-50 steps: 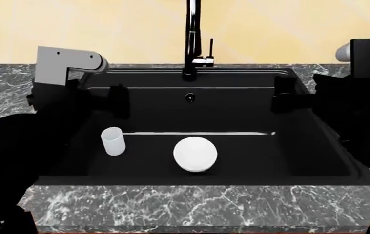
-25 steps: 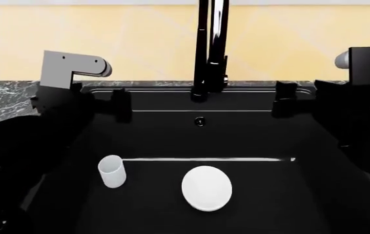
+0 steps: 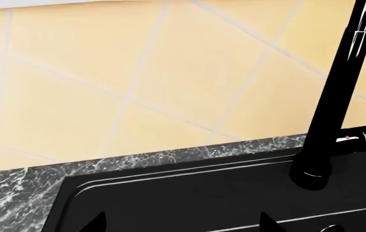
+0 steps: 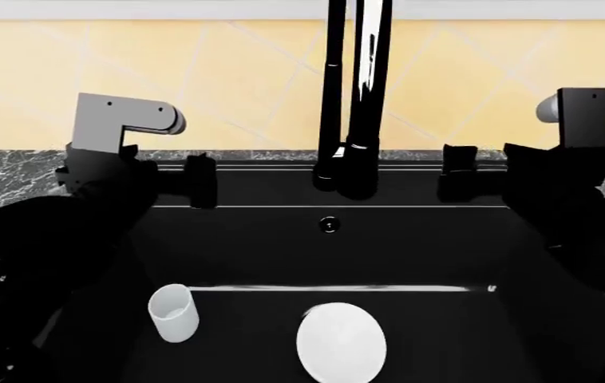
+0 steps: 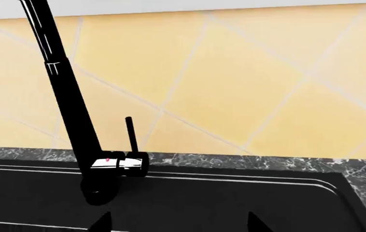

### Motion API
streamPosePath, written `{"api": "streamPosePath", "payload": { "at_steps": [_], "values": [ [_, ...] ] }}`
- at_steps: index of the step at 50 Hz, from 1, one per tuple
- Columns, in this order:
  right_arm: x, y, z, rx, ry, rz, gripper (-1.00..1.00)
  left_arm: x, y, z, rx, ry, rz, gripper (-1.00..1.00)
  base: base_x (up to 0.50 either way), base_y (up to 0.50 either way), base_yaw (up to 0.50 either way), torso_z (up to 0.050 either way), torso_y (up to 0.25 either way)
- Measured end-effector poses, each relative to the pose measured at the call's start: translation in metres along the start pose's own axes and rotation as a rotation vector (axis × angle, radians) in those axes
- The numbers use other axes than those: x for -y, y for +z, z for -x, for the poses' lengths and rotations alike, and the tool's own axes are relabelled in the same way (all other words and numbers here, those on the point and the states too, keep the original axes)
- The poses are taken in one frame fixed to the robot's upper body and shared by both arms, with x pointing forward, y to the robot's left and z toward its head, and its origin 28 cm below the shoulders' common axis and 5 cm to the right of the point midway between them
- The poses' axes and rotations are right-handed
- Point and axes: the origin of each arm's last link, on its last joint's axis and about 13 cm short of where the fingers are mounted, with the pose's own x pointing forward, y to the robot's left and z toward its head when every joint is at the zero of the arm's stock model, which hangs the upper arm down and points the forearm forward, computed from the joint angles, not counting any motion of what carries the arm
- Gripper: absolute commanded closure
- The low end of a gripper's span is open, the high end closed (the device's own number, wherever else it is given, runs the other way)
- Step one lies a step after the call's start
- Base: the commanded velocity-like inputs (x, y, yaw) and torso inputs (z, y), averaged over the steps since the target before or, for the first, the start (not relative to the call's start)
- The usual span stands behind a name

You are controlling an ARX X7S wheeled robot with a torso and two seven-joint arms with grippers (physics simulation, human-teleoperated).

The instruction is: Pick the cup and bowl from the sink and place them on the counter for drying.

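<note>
The white cup stands upright on the floor of the black sink, at its near left. The white bowl lies to the cup's right, near the view's lower edge. My left gripper hovers over the sink's far left, high above the cup, open and empty. My right gripper hovers over the far right, open and empty. In the left wrist view, the left gripper shows two spread fingertips over the basin. The right gripper shows the same. Neither wrist view shows the cup or the bowl.
The tall black faucet rises at the sink's back middle, between my grippers; it also shows in the left wrist view and the right wrist view. The marble counter runs behind the sink, below a yellow tiled wall.
The head view has moved closer and tilted up: cup and bowl sit lower in the frame, and the faucet looms larger. Both grippers keep their places over the sink's far corners.
</note>
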Motion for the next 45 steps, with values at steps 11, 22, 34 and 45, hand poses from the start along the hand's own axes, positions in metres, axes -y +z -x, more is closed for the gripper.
{"api": "streamPosePath", "payload": {
  "at_steps": [11, 22, 34, 45],
  "values": [
    [-0.006, -0.01, -0.006, -0.171, 0.08, -0.039, -1.0, 0.0, -0.005, -0.002, -0.024, -0.003, 0.01, -1.0, 0.0, 0.0, 0.0, 0.0, 0.0],
    [-0.011, -0.029, -0.025, -0.372, 0.163, -0.035, -1.0, 0.0, -0.012, 0.0, -0.042, -0.001, 0.015, -1.0, 0.0, 0.0, 0.0, 0.0, 0.0],
    [-0.015, -0.056, -0.052, -0.513, 0.213, -0.05, -1.0, 0.0, -0.014, -0.002, -0.053, -0.002, 0.021, -1.0, 0.0, 0.0, 0.0, 0.0, 0.0],
    [-0.016, -0.087, -0.073, -0.597, 0.226, -0.07, -1.0, -0.001, -0.017, -0.003, -0.055, 0.004, 0.024, -1.0, 0.0, 0.0, 0.0, 0.0, 0.0]
  ]
}}
